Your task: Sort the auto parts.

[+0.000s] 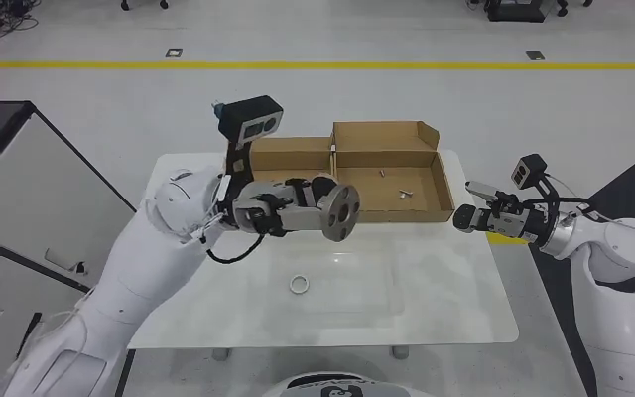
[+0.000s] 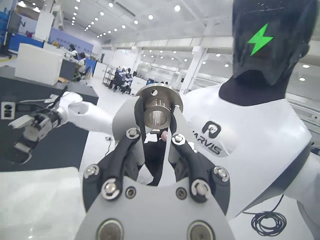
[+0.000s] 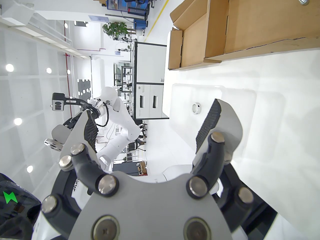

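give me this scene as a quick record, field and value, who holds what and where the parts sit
cardboard box: two compartments, at the far side of the table
small metal parts: three, in the right compartment
left pincer: shut on the flanged metal part, raised above the table in front of the box
right pincer: open, holding nothing, at the table's right edge
white ring: lying on the table nearer the robot, apart from both pincers
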Robot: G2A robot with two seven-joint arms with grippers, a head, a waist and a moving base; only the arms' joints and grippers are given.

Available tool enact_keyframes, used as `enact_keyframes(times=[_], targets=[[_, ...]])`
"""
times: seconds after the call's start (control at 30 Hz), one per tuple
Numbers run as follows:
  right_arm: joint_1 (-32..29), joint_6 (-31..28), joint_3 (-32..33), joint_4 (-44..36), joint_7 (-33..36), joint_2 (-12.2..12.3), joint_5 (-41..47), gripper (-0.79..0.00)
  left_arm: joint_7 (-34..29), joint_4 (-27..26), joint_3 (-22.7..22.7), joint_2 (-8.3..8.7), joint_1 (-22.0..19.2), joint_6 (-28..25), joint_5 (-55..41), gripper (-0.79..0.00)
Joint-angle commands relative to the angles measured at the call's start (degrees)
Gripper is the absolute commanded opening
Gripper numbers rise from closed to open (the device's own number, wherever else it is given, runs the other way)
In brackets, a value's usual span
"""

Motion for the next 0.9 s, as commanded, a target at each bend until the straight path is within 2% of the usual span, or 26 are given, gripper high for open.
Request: enact_keyframes(times=[0.0,0.23,0.53,0.87], targets=[[0.0,0.0,0.0,0.0,0.0,0.0,0.0,0.000,0.6,-1.2,0.7,-0.39,0.7,-1.0,-4.4,-0.785],[0.0,0.0,0.0,0.0,0.0,0.0,0.0,0.000,-0.5,-2.6,2.3,-1.97,0.9,-2.3,-17.5,-0.785],[0.0,0.0,0.0,0.0,0.0,0.0,0.0,0.000,-0.6,-3.0,1.8,-4.57,2.9,-2.2,-29.4,-0.785],[0.0,0.0,0.0,0.0,0.0,0.0,0.0,0.000,-0.8,-0.6,0.4,-7.65,5.4,-2.0,-35.5,-0.785]])
